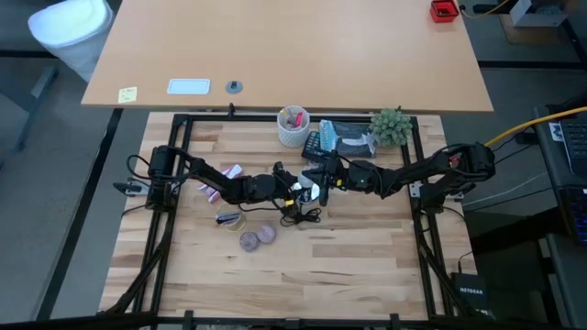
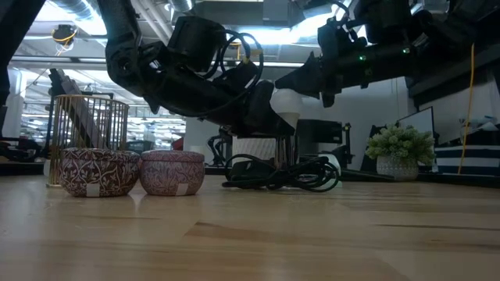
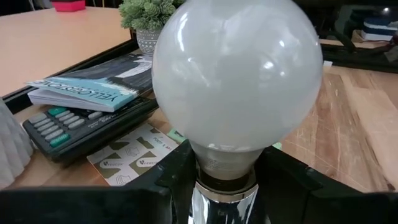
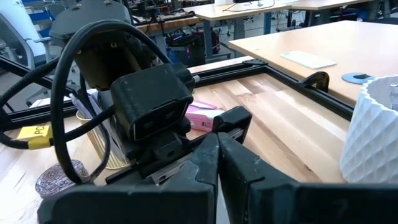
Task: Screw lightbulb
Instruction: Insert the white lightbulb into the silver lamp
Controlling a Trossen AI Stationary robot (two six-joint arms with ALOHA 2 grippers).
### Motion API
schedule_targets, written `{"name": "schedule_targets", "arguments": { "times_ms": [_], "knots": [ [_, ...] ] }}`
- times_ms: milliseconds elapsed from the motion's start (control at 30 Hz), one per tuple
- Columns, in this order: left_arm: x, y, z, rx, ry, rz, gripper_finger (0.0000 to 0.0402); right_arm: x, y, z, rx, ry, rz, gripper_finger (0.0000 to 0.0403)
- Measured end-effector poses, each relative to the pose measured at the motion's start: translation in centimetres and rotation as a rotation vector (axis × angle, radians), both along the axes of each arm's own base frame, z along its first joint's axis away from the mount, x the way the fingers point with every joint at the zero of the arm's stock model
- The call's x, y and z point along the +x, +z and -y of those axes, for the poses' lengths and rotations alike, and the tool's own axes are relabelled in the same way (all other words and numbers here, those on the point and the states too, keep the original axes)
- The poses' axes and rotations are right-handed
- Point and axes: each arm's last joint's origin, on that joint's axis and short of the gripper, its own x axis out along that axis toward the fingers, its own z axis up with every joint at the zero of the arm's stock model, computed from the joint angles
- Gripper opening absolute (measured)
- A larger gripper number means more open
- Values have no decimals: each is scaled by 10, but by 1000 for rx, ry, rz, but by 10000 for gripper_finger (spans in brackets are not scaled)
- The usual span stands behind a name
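Observation:
The white lightbulb point(image 3: 236, 81) stands upright above the middle of the table point(image 1: 313, 192), its rounded end up. Below its neck are a black collar and a silvery part point(image 3: 224, 202). My left gripper point(image 3: 227, 167) comes in from the table's left point(image 1: 298, 190) and is part open around the bulb's neck. My right gripper point(image 4: 217, 146) comes from the table's right point(image 1: 323, 181). It is shut, with its tips at the bulb's upper side point(image 2: 301, 82). The bulb's lower end is hidden behind my left gripper in the low view. My left gripper has the bulb's narrow neck point(image 3: 214, 163) between its two fingers, just above the black collar. The fingers point(image 3: 177, 171) come in about level from the table's left. The bulb stands upright in the hold. My right gripper's shut tips lie by the bulb's rounded top point(image 2: 287, 95), but I cannot tell whether they touch it.
A black cord point(image 2: 281, 173) lies coiled on the table under the bulb. Two purple discs point(image 1: 259, 237) sit nearer the front, left of it. At the back stand a white cup of pens point(image 1: 293, 128), a calculator point(image 3: 81, 124), a book point(image 3: 93, 90) and a small plant point(image 1: 392, 126).

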Motion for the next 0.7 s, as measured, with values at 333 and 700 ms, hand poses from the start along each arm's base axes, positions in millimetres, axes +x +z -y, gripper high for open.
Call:
{"name": "schedule_targets", "arguments": {
  "times_ms": [333,700],
  "knots": [
    [0,0,-3,-6,36,4,224,0,0,0,0,-2,0,14],
    [1,2,7,37,4,15,238,0,0,0,-1,-5,0,14]
  ]
}}
